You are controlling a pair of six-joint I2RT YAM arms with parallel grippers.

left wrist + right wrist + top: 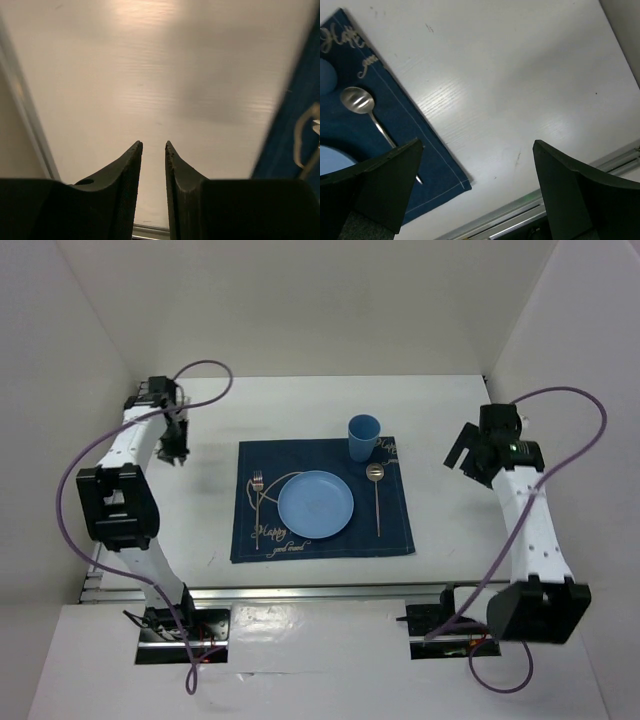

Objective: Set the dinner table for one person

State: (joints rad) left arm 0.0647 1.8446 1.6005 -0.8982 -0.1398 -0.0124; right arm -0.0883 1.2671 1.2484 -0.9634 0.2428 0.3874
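Top external showed you plate (315, 504), cup (363, 437), fork (258, 492) and spoon (376, 495) on the placemat (395, 535). Your left fingers (127, 170) stood narrowly parted, empty; right fingers (570, 200) spread wide.

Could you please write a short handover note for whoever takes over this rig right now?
Left gripper: fingers nearly together, empty, over bare dinner table left of the placemat.
Right gripper: wide open, empty, over bare table right of it.
Done: plate mid-placemat, fork on its left, spoon on its right, cup at the far right corner.
Left: setting looks complete; probably only retracting the arms.
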